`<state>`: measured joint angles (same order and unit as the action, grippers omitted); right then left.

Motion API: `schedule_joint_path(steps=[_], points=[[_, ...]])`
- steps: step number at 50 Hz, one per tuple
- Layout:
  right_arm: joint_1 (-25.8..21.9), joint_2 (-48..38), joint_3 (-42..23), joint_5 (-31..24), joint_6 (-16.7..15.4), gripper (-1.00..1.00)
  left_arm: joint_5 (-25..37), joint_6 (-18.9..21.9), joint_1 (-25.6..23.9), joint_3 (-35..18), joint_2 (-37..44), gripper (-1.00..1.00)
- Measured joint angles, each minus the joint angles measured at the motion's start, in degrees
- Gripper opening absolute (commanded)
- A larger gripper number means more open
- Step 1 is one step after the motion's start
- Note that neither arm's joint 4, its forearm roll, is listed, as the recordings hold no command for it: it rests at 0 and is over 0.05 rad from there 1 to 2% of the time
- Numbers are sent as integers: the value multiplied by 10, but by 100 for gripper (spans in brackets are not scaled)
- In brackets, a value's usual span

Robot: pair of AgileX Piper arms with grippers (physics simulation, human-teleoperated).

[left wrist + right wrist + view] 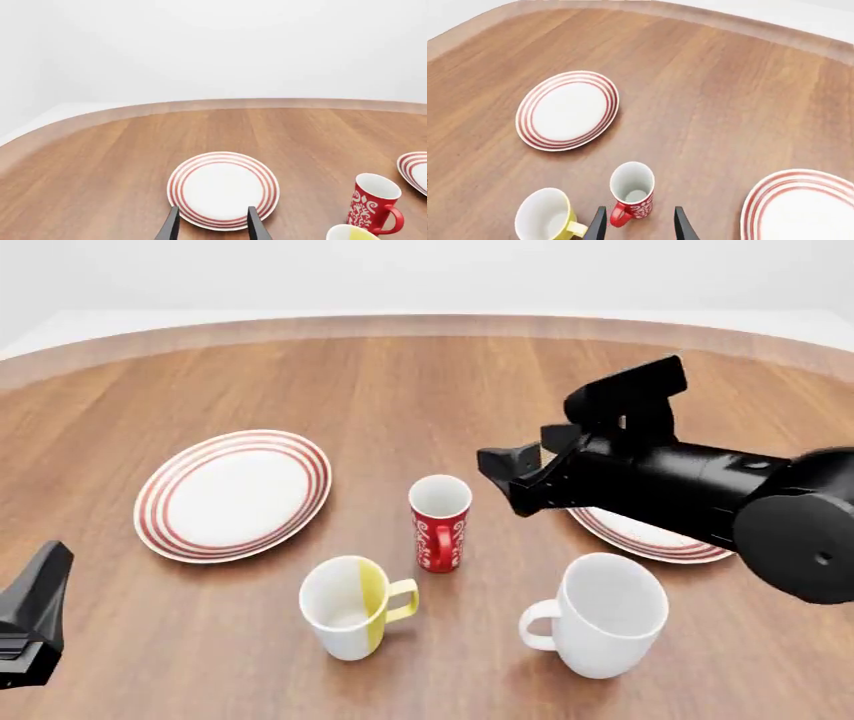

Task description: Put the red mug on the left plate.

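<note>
Red with white swirls, the mug (439,523) is standing upright on the wooden table (427,380), not yet on either plate, and we are bringing the right gripper (635,225) in above it. In the right wrist view our two dark fingers (598,225) are spread, holding nothing, and the mug's rim is lying just beyond them, a little toward one finger, with its handle pointing back at us between the tips. We are judging this as the approach before the grasp: the jaws are held wide so they can drop around the slim body, and we would want to centre them first, because the yellow mug (350,606) is sitting just beside one finger and could get nudged. The left plate (232,493) is lying well beyond the fingers and off to that same side, bare and ready to take the mug; the right plate (800,207) is lying outside the other finger. Our left gripper (212,227) is also spread and empty, with the left plate just past its tips, and the white mug (603,614) is standing near the front edge, apart from the red one.
</note>
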<state>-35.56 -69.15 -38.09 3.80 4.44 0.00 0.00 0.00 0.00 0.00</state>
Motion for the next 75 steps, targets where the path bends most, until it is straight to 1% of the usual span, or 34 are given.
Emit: schedule_joint_path(steps=[37, 75], points=[[-29, -114, -40, -1, 33, 100, 0, 0, 0, 0, 0, 100], [-38, -186, -44, 12, 58, 100, 0, 0, 0, 0, 0, 100]])
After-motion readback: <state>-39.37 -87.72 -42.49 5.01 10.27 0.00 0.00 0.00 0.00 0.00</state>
